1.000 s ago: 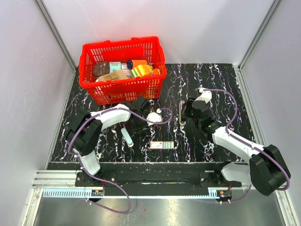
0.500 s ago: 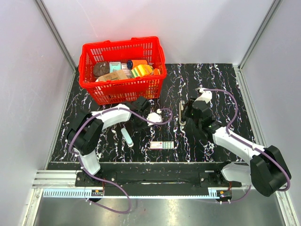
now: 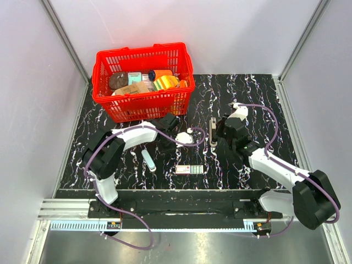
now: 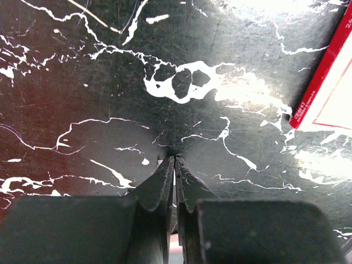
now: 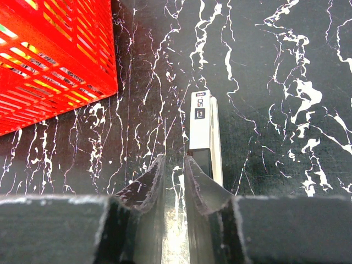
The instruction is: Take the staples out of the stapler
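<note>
Stapler [image 5: 201, 144] near end hidden behind right pincer [image 5: 175, 168] fingers.

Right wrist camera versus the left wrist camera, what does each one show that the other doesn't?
Only the right wrist view shows the stapler lying beyond the right gripper, plus the red basket. Only the left wrist view shows the left gripper closed on nothing, and a red-edged box at the right edge. Both share the black marbled tabletop.

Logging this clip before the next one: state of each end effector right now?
Left end effector: closed, holding nothing visible, tips over bare table.
Right end effector: nearly closed, narrow gap; holding nothing I can tell, stapler beside its tips.
</note>
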Robot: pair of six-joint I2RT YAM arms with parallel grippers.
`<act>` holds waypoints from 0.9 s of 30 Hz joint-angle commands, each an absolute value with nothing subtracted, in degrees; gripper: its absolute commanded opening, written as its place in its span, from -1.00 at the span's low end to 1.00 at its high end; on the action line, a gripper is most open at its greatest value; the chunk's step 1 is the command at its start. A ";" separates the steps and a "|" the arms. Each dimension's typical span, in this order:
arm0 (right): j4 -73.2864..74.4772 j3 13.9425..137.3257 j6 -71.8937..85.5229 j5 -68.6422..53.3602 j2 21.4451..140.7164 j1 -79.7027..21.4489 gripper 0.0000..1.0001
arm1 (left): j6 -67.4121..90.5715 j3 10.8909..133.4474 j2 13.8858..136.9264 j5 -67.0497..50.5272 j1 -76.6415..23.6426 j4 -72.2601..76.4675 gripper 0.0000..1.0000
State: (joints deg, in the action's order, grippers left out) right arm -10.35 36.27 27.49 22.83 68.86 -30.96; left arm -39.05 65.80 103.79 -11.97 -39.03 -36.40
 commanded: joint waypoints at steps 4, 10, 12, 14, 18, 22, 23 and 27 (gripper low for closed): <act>-10.72 37.35 27.42 23.82 67.32 -30.85 -0.56 | -37.01 68.81 105.38 -15.64 -40.69 -35.16 -0.92; -10.46 37.27 27.33 24.43 66.97 -30.85 -0.60 | -33.49 73.38 106.96 -19.15 -41.57 -35.77 -1.00; -10.46 37.35 27.42 24.52 66.88 -30.76 -0.61 | -32.00 74.61 107.40 -20.56 -41.75 -35.77 -1.00; -10.46 37.18 27.33 24.61 66.97 -30.76 -0.63 | -31.03 75.67 107.93 -21.79 -41.92 -35.77 -1.00; -10.46 37.35 27.42 24.61 67.15 -30.76 -0.64 | -28.23 77.52 109.07 -20.40 -42.28 -34.81 -1.00; -10.46 37.44 27.60 24.78 67.32 -30.76 -0.65 | -22.17 80.59 111.96 -12.86 -42.28 -33.75 -1.00; -10.46 37.35 27.77 24.79 67.32 -30.76 -0.66 | -20.32 81.81 112.93 -11.61 -42.28 -34.10 -1.00; -10.28 37.53 27.77 24.79 66.89 -30.76 -0.66 | -15.56 84.64 113.12 -14.92 -42.01 -35.24 -1.00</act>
